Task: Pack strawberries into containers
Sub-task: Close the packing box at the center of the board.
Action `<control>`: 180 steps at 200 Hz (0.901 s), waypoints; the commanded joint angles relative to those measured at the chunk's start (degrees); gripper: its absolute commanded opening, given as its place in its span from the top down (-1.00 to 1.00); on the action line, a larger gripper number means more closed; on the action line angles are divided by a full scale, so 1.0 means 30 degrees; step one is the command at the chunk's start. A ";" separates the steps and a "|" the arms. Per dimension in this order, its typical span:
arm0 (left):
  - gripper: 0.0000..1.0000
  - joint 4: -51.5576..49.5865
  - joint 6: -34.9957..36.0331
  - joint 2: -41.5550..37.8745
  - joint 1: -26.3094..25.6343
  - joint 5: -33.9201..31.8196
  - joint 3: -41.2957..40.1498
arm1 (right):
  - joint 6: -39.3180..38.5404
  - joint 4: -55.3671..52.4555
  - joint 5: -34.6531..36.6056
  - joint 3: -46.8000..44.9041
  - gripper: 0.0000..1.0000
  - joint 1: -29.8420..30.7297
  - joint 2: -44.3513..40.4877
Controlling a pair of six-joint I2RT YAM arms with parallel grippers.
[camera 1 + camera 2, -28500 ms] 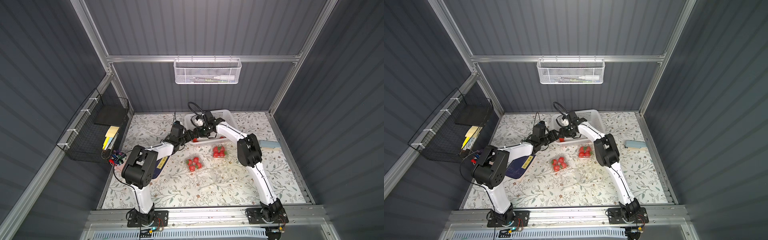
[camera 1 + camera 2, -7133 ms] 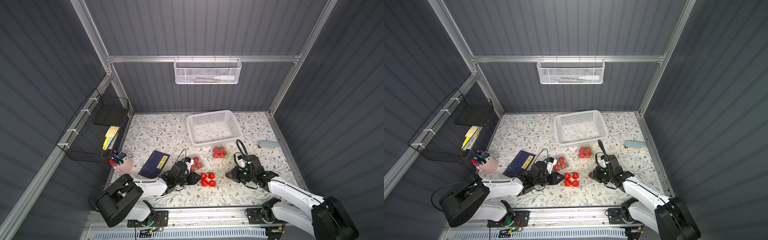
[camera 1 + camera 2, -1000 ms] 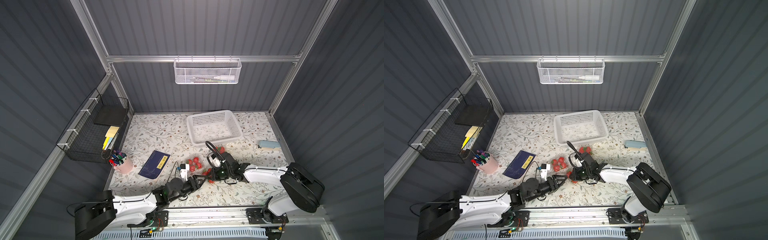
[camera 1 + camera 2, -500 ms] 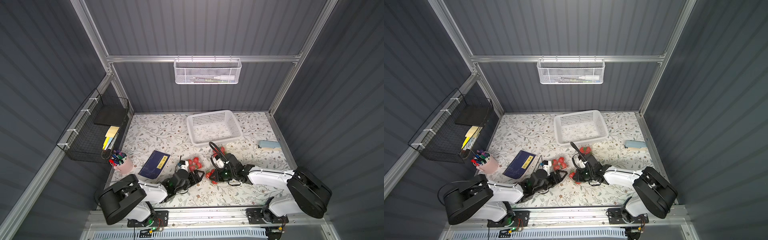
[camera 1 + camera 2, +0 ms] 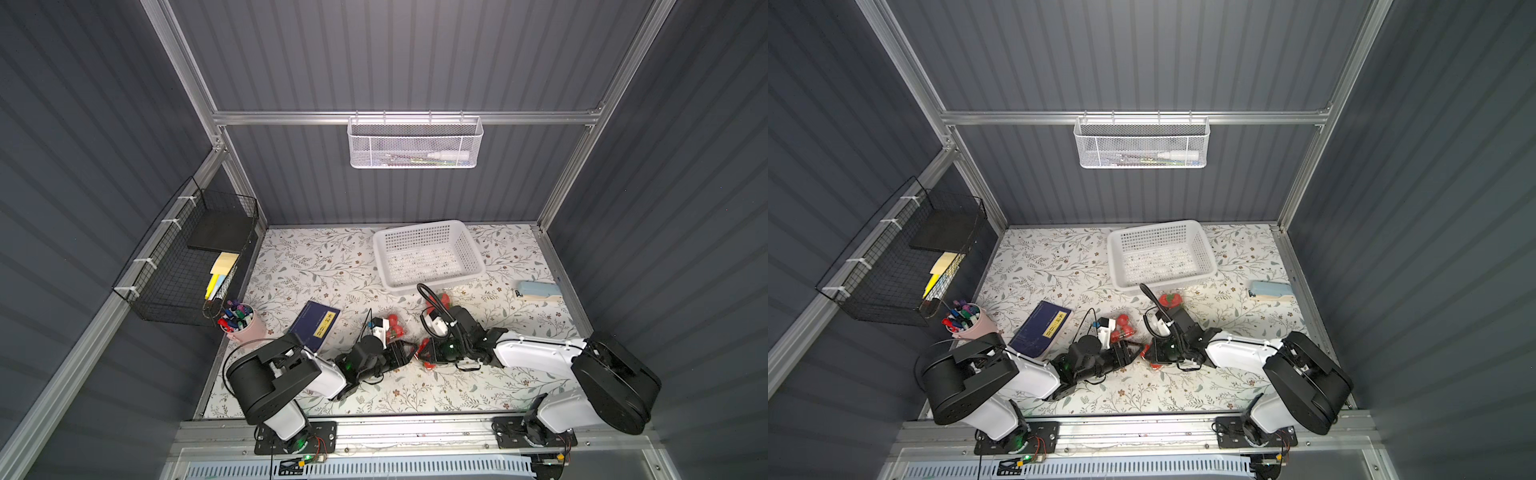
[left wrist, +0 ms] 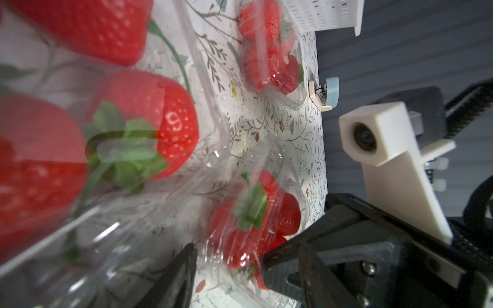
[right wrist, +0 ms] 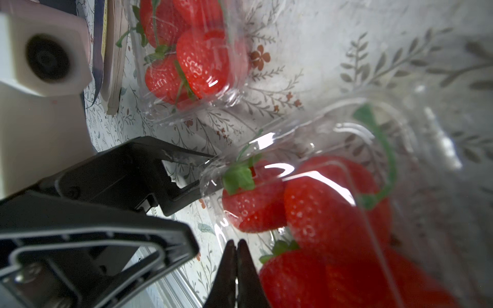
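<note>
Arms: both lie low over the front of the floral-patterned table, with the left gripper and the right gripper facing each other tip to tip.
Containers: three small clear ribbed plastic clamshell boxes stand on the table. They are the front container, the middle container and the far container.
Strawberries: glossy red strawberries with green leafy caps lie inside all three boxes.
Front container: it sits between the two grippers. Whether its lid is latched cannot be told.
Middle container: it is just behind the left gripper, apart from both.
Far container: it is just in front of the white perforated plastic basket.
Left gripper: released, with jaws spread apart and tips at a corner of the front container's rim. The front container shows through the gap.
Right gripper: clenched, with fingers pressed flat together and tips against the front container's wall. Whether any plastic is pinched cannot be told.
Surroundings: a navy blue booklet and a pink cup of coloured pens are on the robot's left. A pale blue stapler-like object lies by the right edge.
</note>
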 commanded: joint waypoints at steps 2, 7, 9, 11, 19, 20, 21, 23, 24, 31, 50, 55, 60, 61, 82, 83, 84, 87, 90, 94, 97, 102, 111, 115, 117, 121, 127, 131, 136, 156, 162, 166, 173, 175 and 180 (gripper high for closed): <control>-0.12 0.1446 0.0385 0.0826 0.0106 0.0876 0.0012 | -0.0020 -0.2072 0.0890 -0.0358 0.87 -0.0102 0.0717; -0.11 0.1435 0.0385 0.0958 0.0100 0.0920 0.0044 | -0.0018 -0.2043 0.0876 -0.0383 0.87 -0.0109 0.0732; -0.11 0.1467 0.0378 0.0984 0.0108 0.0904 0.0046 | -0.0033 -0.2053 0.0878 -0.0376 0.87 -0.0110 0.0740; -0.09 0.1504 0.0383 0.1012 0.0103 0.0922 0.0032 | -0.0029 -0.2056 0.0872 -0.0359 0.87 -0.0124 0.0742; -0.07 0.1574 0.0361 0.1057 0.0093 0.0944 -0.0012 | -0.0034 -0.2042 0.0867 -0.0356 0.87 -0.0139 0.0829; -0.07 0.1574 0.0359 0.1059 0.0107 0.0951 -0.0012 | -0.0026 -0.2035 0.0868 -0.0345 0.87 -0.0124 0.0830; -0.07 0.1589 0.0357 0.1060 0.0114 0.0940 -0.0012 | -0.0037 -0.2031 0.0854 -0.0354 0.87 -0.0132 0.0830; -0.06 0.1564 0.0356 0.1046 0.0119 0.0931 -0.0012 | -0.0030 -0.2029 0.0858 -0.0354 0.87 -0.0137 0.0867; -0.06 0.1569 0.0356 0.1053 0.0120 0.0944 -0.0026 | -0.0024 -0.2028 0.0849 -0.0344 0.87 -0.0138 0.0864; -0.04 0.1523 0.0371 0.1023 0.0141 0.0905 -0.0015 | -0.0004 -0.1983 0.0849 -0.0341 0.87 -0.0138 0.0919; 0.03 0.1381 0.0356 0.0803 0.0201 0.0797 -0.0143 | 0.0031 -0.1885 0.0798 -0.0391 0.87 -0.0161 0.1073; 0.03 0.1354 0.0356 0.0757 0.0250 0.0761 -0.0172 | 0.0037 -0.1867 0.0779 -0.0396 0.87 -0.0152 0.1078; 0.04 0.1271 0.0356 0.0707 0.0288 0.0746 -0.0187 | 0.0040 -0.1844 0.0762 -0.0399 0.87 -0.0151 0.1113; 0.04 0.1276 0.0356 0.0694 0.0292 0.0734 -0.0202 | 0.0040 -0.1848 0.0757 -0.0396 0.87 -0.0160 0.1133; 0.11 0.1185 0.0385 0.0565 0.0499 0.0722 -0.0390 | 0.0038 -0.1851 0.0743 -0.0447 0.88 -0.0168 0.1166; 0.11 0.1190 0.0385 0.0564 0.0500 0.0723 -0.0406 | 0.0025 -0.1851 0.0733 -0.0449 0.88 -0.0168 0.1160; 0.12 0.1192 0.0385 0.0549 0.0516 0.0708 -0.0414 | 0.0032 -0.1852 0.0742 -0.0450 0.88 -0.0153 0.1156; 0.13 0.1190 0.0393 0.0550 0.0529 0.0696 -0.0435 | 0.0021 -0.1852 0.0744 -0.0436 0.88 -0.0166 0.1154; 0.14 0.1146 0.0386 0.0536 0.0552 0.0709 -0.0424 | 0.0038 -0.1837 0.0736 -0.0435 0.88 -0.0190 0.1168; 0.16 0.1096 0.0415 0.0526 0.0559 0.0708 -0.0429 | 0.0026 -0.1844 0.0729 -0.0435 0.88 -0.0197 0.1152; 0.16 0.1083 0.0415 0.0492 0.0597 0.0714 -0.0426 | 0.0020 -0.1847 0.0742 -0.0435 0.88 -0.0172 0.1153; 0.17 0.1026 0.0469 0.0504 0.0615 0.0718 -0.0422 | 0.0033 -0.1832 0.0748 -0.0449 0.88 -0.0189 0.1140; 0.19 0.0834 0.0571 0.0504 0.0715 0.0690 -0.0385 | 0.0036 -0.1850 0.0731 -0.0461 0.88 -0.0197 0.1154; 0.20 0.0838 0.0591 0.0504 0.0749 0.0679 -0.0407 | 0.0038 -0.1852 0.0721 -0.0468 0.88 -0.0192 0.1153; 0.21 0.0827 0.0620 0.0504 0.0768 0.0690 -0.0411 | 0.0018 -0.1852 0.0722 -0.0463 0.88 -0.0196 0.1153; 0.23 0.0849 0.0632 0.0504 0.0791 0.0675 -0.0394 | 0.0024 -0.1852 0.0723 -0.0457 0.88 -0.0219 0.1153; 0.25 0.0842 0.0668 0.0522 0.0866 0.0717 -0.0371 | 0.0060 -0.1852 0.0682 -0.0473 0.88 -0.0226 0.1117; 0.28 0.0843 0.0663 0.0533 0.0903 0.0721 -0.0362 | 0.0054 -0.1852 0.0693 -0.0474 0.88 -0.0208 0.1123; 0.30 0.0871 0.0695 0.0533 0.0930 0.0705 -0.0316 | 0.0066 -0.1851 0.0690 -0.0470 0.88 -0.0219 0.1109; 0.40 0.0830 0.0866 0.0686 0.0968 0.0787 -0.0035 | 0.0046 -0.1835 0.0677 -0.0510 0.88 -0.0252 0.1100; 0.44 0.0815 0.0882 0.0759 0.0970 0.0811 0.0058 | 0.0067 -0.1852 0.0690 -0.0495 0.88 -0.0245 0.1102; 0.46 0.0834 0.0887 0.0795 0.0974 0.0826 0.0101 | 0.0070 -0.1850 0.0688 -0.0500 0.88 -0.0272 0.1110; 0.50 0.0875 0.0924 0.0880 0.0971 0.0844 0.0178 | 0.0055 -0.1844 0.0692 -0.0510 0.88 -0.0296 0.1126; 0.51 0.0880 0.0937 0.0906 0.0970 0.0871 0.0190 | 0.0066 -0.1850 0.0678 -0.0532 0.88 -0.0303 0.1124; 0.54 0.0898 0.0939 0.0964 0.0970 0.0895 0.0223 | 0.0045 -0.1804 0.0651 -0.0524 0.88 -0.0311 0.1135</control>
